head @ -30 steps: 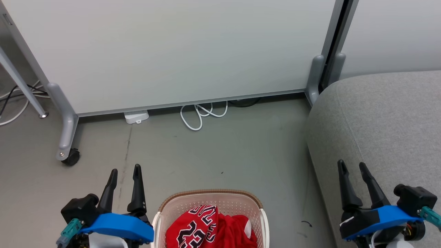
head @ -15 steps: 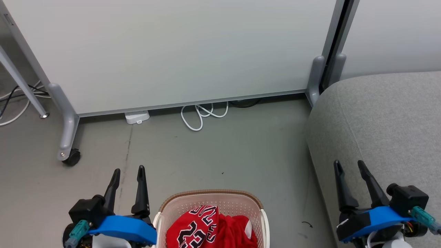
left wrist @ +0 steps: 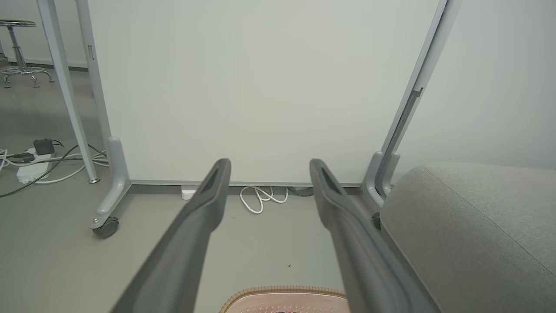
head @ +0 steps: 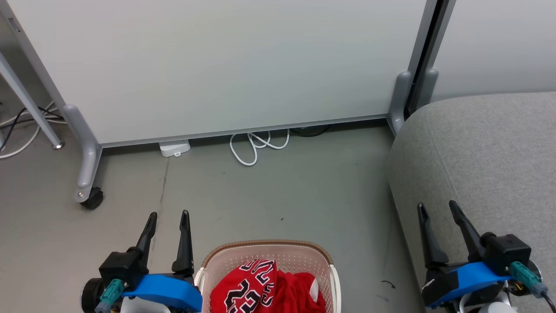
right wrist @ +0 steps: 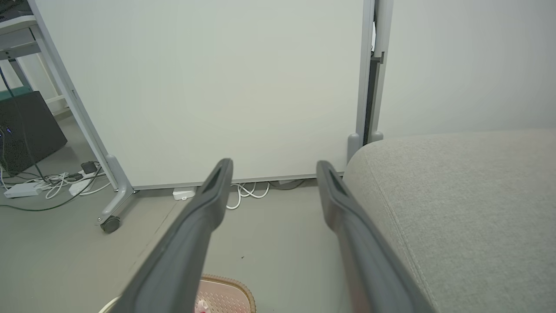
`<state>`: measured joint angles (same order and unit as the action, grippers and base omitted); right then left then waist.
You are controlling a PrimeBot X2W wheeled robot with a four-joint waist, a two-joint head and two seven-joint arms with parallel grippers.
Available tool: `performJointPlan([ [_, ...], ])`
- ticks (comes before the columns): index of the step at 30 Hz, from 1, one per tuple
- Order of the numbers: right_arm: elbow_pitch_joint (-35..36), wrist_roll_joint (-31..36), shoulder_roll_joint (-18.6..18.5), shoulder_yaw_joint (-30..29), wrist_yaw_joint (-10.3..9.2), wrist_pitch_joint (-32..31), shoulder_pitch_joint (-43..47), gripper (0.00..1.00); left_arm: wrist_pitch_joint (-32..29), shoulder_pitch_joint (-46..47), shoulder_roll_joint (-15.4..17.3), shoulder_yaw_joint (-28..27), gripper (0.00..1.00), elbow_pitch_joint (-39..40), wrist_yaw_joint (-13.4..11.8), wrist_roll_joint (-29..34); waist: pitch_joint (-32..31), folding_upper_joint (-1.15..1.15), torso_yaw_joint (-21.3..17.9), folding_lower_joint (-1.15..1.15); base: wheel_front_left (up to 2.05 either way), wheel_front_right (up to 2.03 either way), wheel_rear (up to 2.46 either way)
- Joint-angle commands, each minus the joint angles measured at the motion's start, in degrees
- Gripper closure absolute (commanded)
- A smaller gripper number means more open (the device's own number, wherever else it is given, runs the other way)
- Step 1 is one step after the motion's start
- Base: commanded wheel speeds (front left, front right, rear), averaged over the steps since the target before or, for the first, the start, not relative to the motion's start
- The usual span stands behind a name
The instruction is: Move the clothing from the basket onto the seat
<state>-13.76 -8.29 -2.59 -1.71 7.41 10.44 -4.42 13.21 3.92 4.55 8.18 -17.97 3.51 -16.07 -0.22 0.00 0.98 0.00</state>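
Our left gripper (head: pixel 168 214) hangs with its two dark fingers spread apart and nothing between them, just left of the basket (head: pixel 267 243). Our right gripper (head: pixel 436 204) is parted and unloaded too, its two fingers over the left edge of the seat (head: pixel 486 152). Between our grippers sits the one basket, cream with a brown rim, on the floor (head: pixel 304 191). It holds the clothing (head: pixel 265 289), a red heap in which we make out a jersey with black-and-white numbers on the left and a plainer red piece with a white patch on the right; we cannot tell its folds further, since the frame cuts it off. A strip of floor separates the basket from the one grey seat on our right, with a small dark scrap (head: pixel 386 283) lying on it near the seat. Farther out stand two pale panels (head: pixel 217 65) on grey legs, one leg ending in a black caster (head: pixel 92 198). At the foot of the wider panel lie one coiled white cord (head: pixel 256 145) and one small white block (head: pixel 174 148).
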Motion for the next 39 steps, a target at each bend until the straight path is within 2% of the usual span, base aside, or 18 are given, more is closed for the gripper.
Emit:
performJointPlan([
  [1, 0.3, 1.24, -0.42, 0.1, 0.12, 0.46, -0.8, 0.0, 0.44, 0.96, 0.04, 0.14, 0.0, -0.05, 0.06, 1.04, -0.01, 0.0, 0.01, 0.0, 0.0, 0.0, 0.0],
  [17, 0.07, 7.3, -0.45, 0.22, 0.14, 2.26, -0.83, 0.0, 2.12, 0.69, -0.17, 0.56, 0.0, -0.37, 0.13, 6.46, 0.07, 0.0, 0.12, 0.0, 0.0, 0.0, 0.0],
  [34, -0.19, 6.96, -0.44, 0.2, 0.14, 2.39, -0.91, 0.0, 2.07, 0.52, -0.43, 0.11, 0.0, -0.66, 0.18, 6.27, 0.08, 0.0, 0.04, 0.0, 0.0, 0.0, 0.0],
  [39, 0.01, 6.75, -0.44, 1.54, 0.14, 2.36, -1.78, 0.0, 2.06, 0.32, -0.09, -0.07, 0.0, -1.5, 0.16, 6.26, 1.39, 0.0, -1.64, 0.0, 0.0, 0.0, 0.0],
])
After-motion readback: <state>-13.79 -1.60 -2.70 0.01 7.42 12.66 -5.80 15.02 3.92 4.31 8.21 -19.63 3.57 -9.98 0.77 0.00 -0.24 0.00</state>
